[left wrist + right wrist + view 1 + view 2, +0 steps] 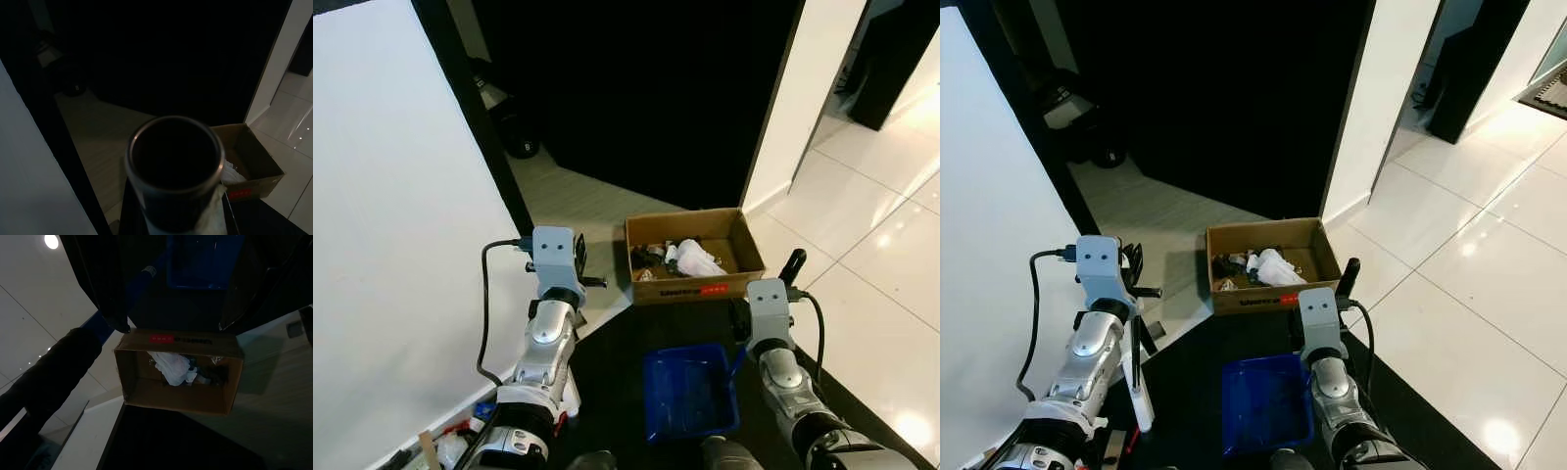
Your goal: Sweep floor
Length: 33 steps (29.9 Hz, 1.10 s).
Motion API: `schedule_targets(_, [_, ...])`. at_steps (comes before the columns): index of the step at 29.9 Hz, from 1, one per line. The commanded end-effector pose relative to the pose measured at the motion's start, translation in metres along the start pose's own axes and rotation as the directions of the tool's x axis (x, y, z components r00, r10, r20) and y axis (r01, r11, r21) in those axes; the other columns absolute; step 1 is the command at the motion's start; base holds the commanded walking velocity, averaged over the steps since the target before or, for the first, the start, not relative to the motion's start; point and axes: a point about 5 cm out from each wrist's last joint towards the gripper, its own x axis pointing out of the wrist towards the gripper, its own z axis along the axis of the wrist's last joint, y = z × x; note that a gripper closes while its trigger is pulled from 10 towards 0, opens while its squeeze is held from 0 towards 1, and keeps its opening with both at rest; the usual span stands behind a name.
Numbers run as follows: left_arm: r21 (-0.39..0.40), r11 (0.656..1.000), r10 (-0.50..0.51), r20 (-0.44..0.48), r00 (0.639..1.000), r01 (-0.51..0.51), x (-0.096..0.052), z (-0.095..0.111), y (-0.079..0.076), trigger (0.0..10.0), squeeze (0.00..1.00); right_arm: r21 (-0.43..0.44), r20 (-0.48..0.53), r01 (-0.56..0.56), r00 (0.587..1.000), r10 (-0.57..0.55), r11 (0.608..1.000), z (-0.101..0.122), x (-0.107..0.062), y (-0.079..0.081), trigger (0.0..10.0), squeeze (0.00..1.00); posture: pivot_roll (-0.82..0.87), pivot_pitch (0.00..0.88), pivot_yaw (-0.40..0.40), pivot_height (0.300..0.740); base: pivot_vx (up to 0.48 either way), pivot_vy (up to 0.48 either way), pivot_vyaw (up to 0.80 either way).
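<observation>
An open cardboard box (pixel 695 257) holding crumpled white paper (pixel 697 259) and dark scraps stands on the floor ahead, at the edge of a black mat. Below it, between my arms, lies a blue dustpan (pixel 690 392). My right gripper (pixel 790 272) is beside the box's right corner and is shut on the dustpan's blue handle. My left gripper (pixel 585 266), raised to the left of the box, is shut on a broom handle; the handle's dark round end (pixel 173 156) sits close before the left wrist camera. A white stick (pixel 1141 392) hangs down under that arm.
A large white panel (pixel 391 196) runs along my left. Ahead is a dark doorway (pixel 636 88) with a white pillar (pixel 803 98) on its right. Glossy white tiles (pixel 871 264) spread to the right. A dark round object (pixel 524 147) sits far left in the shade.
</observation>
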Motion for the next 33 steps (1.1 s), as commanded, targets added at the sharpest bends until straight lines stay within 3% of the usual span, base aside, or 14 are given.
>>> schedule_targets(1, [0.013, 1.000, -0.006, 0.022, 1.000, 0.006, 0.001, 0.003, -0.003, 10.0, 0.00, 0.018, -0.022, 0.008, 1.000, -0.007, 1.000, -0.003, -0.001, 0.000, 10.0, 0.00, 0.01, 0.000, 0.036, 0.740, 0.000, 0.000, 0.00])
schedule_targets(3, [0.012, 1.000, -0.005, 0.024, 1.000, 0.005, 0.001, 0.003, -0.003, 10.0, 0.00, 0.084, -0.010, 0.009, 1.000, -0.008, 0.996, -0.002, -0.001, -0.002, 10.0, 0.00, 0.02, 0.000, 0.036, 0.740, 0.000, 0.000, 0.00])
schedule_targets(4, [0.013, 1.000, 0.000, 0.026, 1.000, 0.000, 0.001, 0.004, -0.001, 10.0, 0.00, 0.089, 0.061, -0.021, 0.998, 0.015, 0.996, 0.005, -0.002, -0.002, 10.0, 0.00, 0.01, 0.000, 0.034, 0.740, 0.000, 0.000, 0.00])
schedule_targets(9, [0.017, 1.000, 0.005, 0.019, 1.000, -0.005, -0.001, 0.002, 0.002, 10.0, 0.00, 0.121, 0.180, -0.036, 0.984, 0.013, 0.992, 0.012, -0.011, -0.009, 10.0, 0.00, -0.01, 0.000, 0.038, 0.740, 0.000, 0.000, 0.00])
schedule_targets(15, [0.014, 1.000, -0.008, 0.014, 1.000, 0.008, -0.002, 0.001, -0.002, 10.0, 0.00, 0.095, 0.231, -0.046, 0.973, 0.023, 0.994, 0.010, -0.024, -0.015, 10.0, 0.00, -0.02, 0.000, 0.038, 0.740, 0.000, 0.000, 0.00])
schedule_targets(17, [0.013, 1.000, -0.011, 0.013, 1.000, 0.011, -0.003, 0.000, -0.004, 10.0, 0.00, 0.080, 0.238, -0.023, 0.971, 0.003, 0.997, 0.008, -0.029, -0.022, 10.0, 0.00, -0.03, 0.000, 0.036, 0.740, 0.000, 0.000, 0.00])
schedule_targets(18, [0.011, 1.000, -0.014, 0.012, 1.000, 0.013, -0.003, 0.000, -0.005, 10.0, 0.00, 0.073, 0.238, 0.033, 0.970, -0.049, 0.997, 0.004, -0.035, -0.034, 10.0, 0.00, -0.03, 0.000, 0.036, 0.740, 0.000, 0.000, 0.00])
schedule_targets(21, [0.010, 1.000, -0.014, 0.011, 1.000, 0.014, -0.003, 0.000, -0.005, 10.0, 0.00, 0.077, 0.229, 0.071, 0.970, -0.086, 0.995, 0.003, -0.036, -0.043, 10.0, 0.00, -0.03, 0.000, 0.036, 0.740, 0.000, 0.000, 0.00])
schedule_targets(25, [0.009, 1.000, -0.017, 0.010, 1.000, 0.017, -0.004, 0.000, -0.005, 10.0, 0.00, 0.144, 0.217, 0.125, 0.964, -0.154, 0.982, 0.014, -0.024, -0.062, 10.0, 0.00, -0.03, 0.000, 0.041, 0.740, 0.000, 0.000, 0.00])
schedule_targets(30, [0.013, 1.000, -0.021, 0.011, 1.000, 0.021, -0.004, 0.001, -0.004, 10.0, 0.00, 0.186, 0.233, 0.111, 0.960, -0.154, 0.976, 0.031, -0.009, -0.061, 10.0, 0.00, -0.01, 0.000, 0.052, 0.740, 0.000, 0.000, 0.00])
schedule_targets(33, [0.026, 1.000, -0.014, 0.012, 1.000, 0.013, -0.006, 0.002, 0.001, 10.0, 0.00, 0.218, 0.211, 0.038, 0.974, -0.085, 0.975, 0.045, 0.007, -0.059, 10.0, 0.00, 0.01, 0.000, 0.054, 0.740, 0.000, 0.000, 0.00])
